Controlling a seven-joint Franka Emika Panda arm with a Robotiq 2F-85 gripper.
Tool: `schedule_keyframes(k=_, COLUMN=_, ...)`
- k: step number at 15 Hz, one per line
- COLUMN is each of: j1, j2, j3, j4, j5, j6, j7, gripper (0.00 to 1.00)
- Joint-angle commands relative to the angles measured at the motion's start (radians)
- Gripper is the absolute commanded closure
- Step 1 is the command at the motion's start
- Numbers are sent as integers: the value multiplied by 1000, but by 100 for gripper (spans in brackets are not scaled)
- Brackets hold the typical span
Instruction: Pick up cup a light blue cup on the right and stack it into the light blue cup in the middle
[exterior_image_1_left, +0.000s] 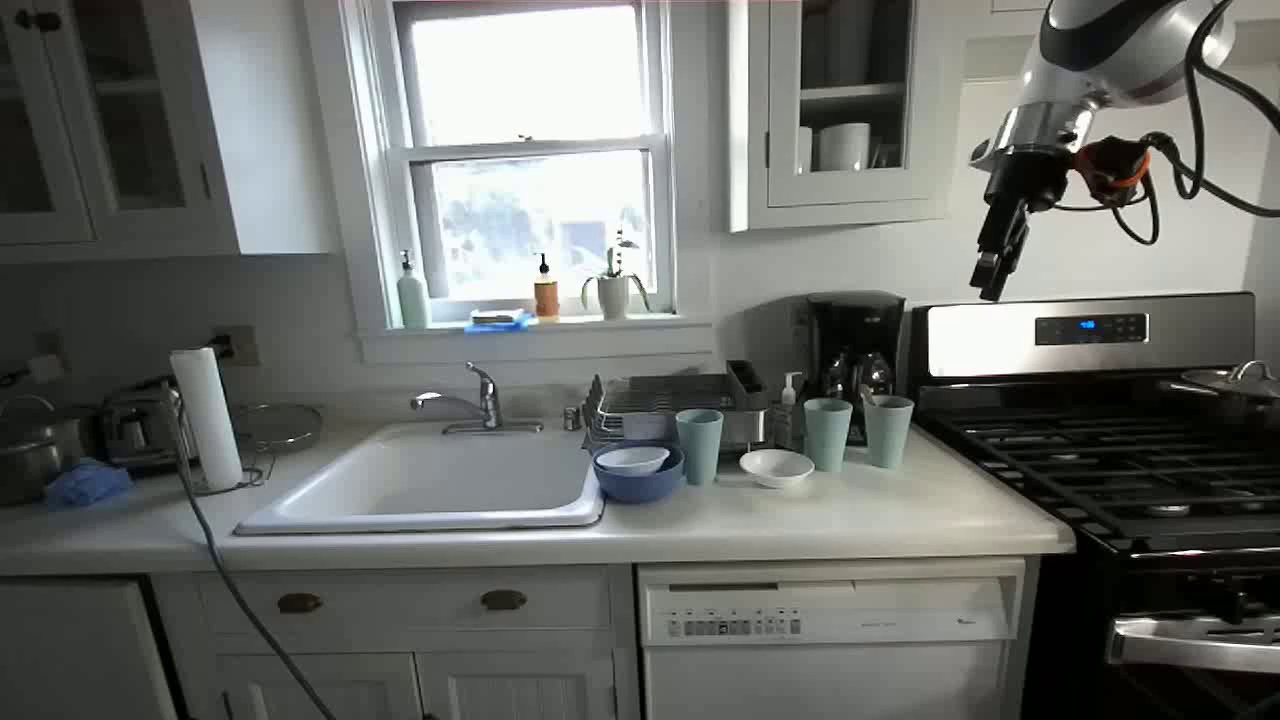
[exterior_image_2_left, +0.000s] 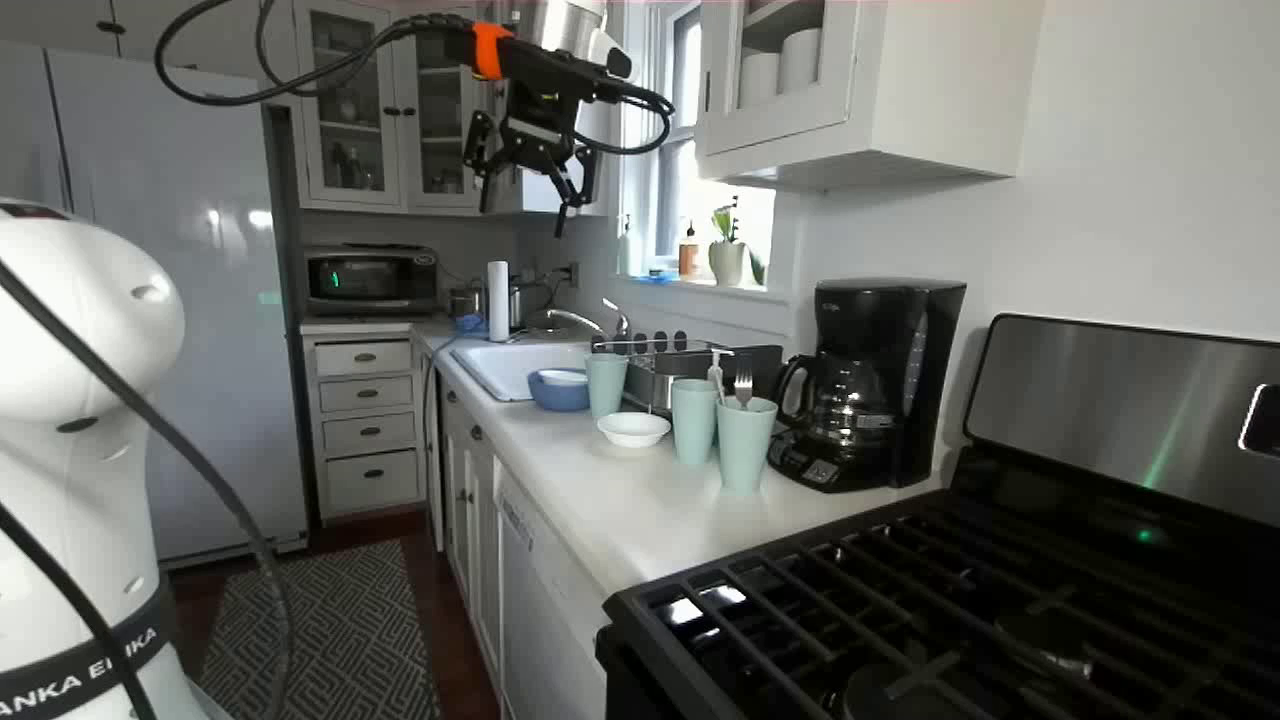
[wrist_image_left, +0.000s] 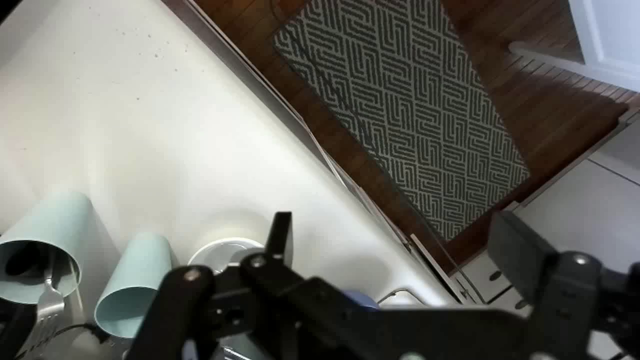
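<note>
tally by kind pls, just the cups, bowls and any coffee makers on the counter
Light blue cups: 3
Bowls: 3, one nested inside another
Coffee makers: 1
Total: 7

Open air lies beneath the black two-fingered pincer (exterior_image_2_left: 523, 218). Well below it, a silver metal fork (exterior_image_2_left: 743, 390) juts from a light-blue tapered cup (exterior_image_2_left: 745, 455), partly obstructing the mouth; the gap to a neighbouring light-blue tapered cup (exterior_image_2_left: 693, 425) is probably slim.
</note>
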Motion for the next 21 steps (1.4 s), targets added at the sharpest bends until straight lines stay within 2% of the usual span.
schedule_keyframes(k=1, j1=-31, j2=6, j3=24, j4=2, j5=14, j6=-4, j7=-13, gripper=0)
schedule_keyframes(k=6, j1=-31, j2=6, j3=24, j4=2, j5=14, j6=-4, j7=-13, gripper=0)
schedule_keyframes(k=10, j1=-25, j2=77, j3=54, j4=-5, j5=-27, j6=73, j7=-51, gripper=0)
schedule_keyframes(k=15, j1=-26, j2=202, j3=102, j4=-31, j5=-105, j6=287, j7=-114, gripper=0)
schedule_keyframes(k=21, j1=-57, j2=380, j3=108, j4=-13, j5=-142, j6=528, j7=-189, gripper=0)
